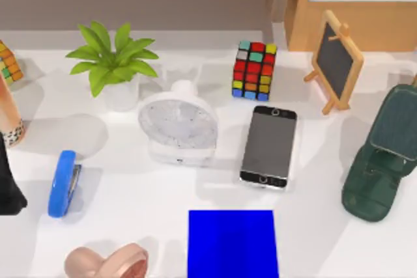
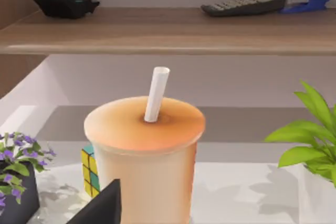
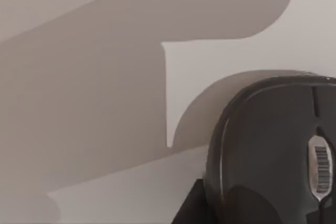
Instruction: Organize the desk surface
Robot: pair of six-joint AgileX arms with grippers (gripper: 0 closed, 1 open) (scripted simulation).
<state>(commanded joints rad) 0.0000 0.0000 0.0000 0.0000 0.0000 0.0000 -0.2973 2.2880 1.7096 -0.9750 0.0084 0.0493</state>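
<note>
The white bench (image 1: 163, 193) spans the top view. Open room lies along its near edge around the blue mat (image 1: 232, 244). The middle is crowded: fan (image 1: 177, 125), phone (image 1: 268, 147), puzzle cube (image 1: 255, 70), potted plant (image 1: 112, 63), chalkboard easel (image 1: 337, 62). A blue stapler (image 1: 64, 183) sits left. The left gripper's (image 1: 8, 187) and right gripper's (image 1: 381, 161) finger states cannot be told; a dark mouse (image 3: 273, 150) lies by the right one.

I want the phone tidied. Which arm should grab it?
Probably the right: the right pincer hangs nearer the phone, while the left arm sits far off at the left.
</note>
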